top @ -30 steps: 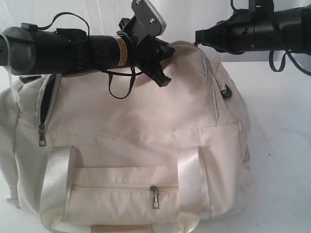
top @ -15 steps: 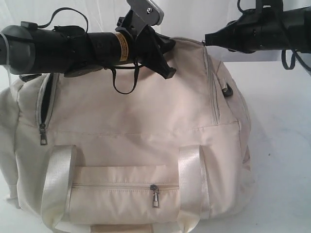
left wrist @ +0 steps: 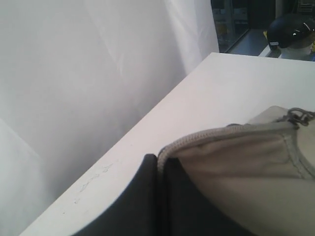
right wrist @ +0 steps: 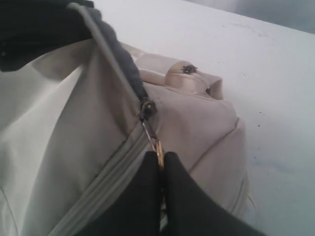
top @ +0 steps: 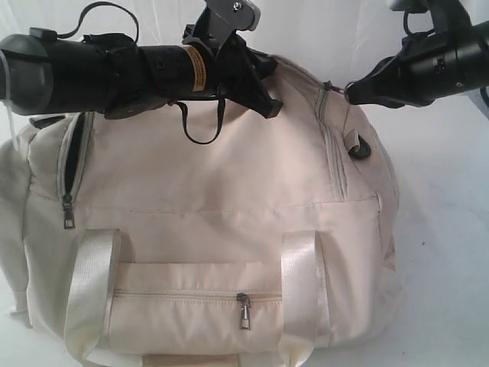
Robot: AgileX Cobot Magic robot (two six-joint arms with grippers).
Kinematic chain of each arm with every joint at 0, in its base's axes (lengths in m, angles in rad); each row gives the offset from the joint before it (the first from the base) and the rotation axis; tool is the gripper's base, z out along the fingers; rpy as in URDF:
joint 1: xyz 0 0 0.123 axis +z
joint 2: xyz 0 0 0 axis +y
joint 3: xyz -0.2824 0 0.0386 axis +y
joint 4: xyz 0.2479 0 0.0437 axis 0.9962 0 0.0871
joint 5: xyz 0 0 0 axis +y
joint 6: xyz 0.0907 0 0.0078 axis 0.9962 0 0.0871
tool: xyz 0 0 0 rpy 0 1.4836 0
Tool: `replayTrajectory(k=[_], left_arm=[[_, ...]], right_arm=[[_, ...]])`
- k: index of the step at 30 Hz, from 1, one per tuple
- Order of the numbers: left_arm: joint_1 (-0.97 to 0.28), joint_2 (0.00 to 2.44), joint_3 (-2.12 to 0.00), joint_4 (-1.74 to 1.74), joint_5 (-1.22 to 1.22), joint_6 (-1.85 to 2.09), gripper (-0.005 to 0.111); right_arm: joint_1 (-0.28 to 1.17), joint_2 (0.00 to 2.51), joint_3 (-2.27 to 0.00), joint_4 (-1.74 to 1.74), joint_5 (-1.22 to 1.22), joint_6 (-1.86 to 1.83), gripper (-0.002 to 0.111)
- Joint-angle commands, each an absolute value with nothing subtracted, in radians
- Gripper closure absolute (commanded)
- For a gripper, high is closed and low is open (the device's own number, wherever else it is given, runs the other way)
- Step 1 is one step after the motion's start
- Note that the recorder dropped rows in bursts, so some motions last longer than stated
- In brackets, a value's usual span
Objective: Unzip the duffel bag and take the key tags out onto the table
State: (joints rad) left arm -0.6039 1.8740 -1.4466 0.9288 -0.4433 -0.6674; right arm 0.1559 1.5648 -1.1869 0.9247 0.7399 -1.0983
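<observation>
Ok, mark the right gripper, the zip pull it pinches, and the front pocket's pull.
right gripper point(right wrist: 160, 158): right wrist view, between its fingertips.
main zip pull point(right wrist: 151, 132): right wrist view, metal tab's middle.
front pocket pull point(top: 244, 313): exterior view, hanging metal tab.

Soft, washed-out light; slight blur

**Left arm** point(top: 114, 73): a matte black tube with a grey rounded cap point(top: 19, 76) at its 9 o'clock end, a yellow label point(top: 192, 69) banding it, and a silver plate point(top: 233, 11) with screws at 12 o'clock. A thin black cable point(top: 200, 131) loops at 6 o'clock. **Right arm** point(top: 435, 65): black, tapering to a blunt tip at 9 o'clock; its fingers point(right wrist: 147, 196) are smooth black wedges.
</observation>
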Motion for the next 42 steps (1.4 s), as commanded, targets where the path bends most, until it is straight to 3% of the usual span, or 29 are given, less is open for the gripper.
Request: replayTrajectory(k=[1,12,14,17,22,24,33,38,42], left_arm=[[-0.579,1.851,-1.456,0.89,-0.38,-0.675,0.107],[-0.581,1.848,-1.456,0.956,-0.492,-0.727,0.107],[-0.581,1.848,-1.456,1.033,-0.511,-0.753,0.102],[-0.581,1.848,-1.456,1.189,-0.536,-0.795,0.086],[-0.581,1.848,-1.456,1.294,-0.615,-0.795,0.046],[-0.593,1.848,-1.456,1.279,-0.638,-0.795,0.04],[-0.7,1.892,-1.464,1.117,-0.552,-0.56,0.048],[-0.7,1.922,-1.54,1.078,-0.536,-0.575,0.05],[-0.7,1.948,-1.601,1.078,-0.477,-0.653,0.06]], right_arm=[[0.128,1.514,-1.184,0.773,0.802,-1.089,0.108],[0.128,1.508,-1.184,0.84,0.55,-1.012,0.108],[0.128,1.512,-1.184,0.895,0.51,-1.012,0.108],[0.128,1.523,-1.186,0.946,0.49,-1.016,0.108],[0.128,1.539,-1.186,0.957,0.529,-1.016,0.108],[0.128,1.539,-1.186,0.957,0.55,-1.03,0.108],[0.128,1.539,-1.186,0.957,0.582,-1.053,0.108],[0.128,1.539,-1.186,0.957,0.598,-1.053,0.108],[0.128,1.539,-1.186,0.957,0.598,-1.053,0.108]])
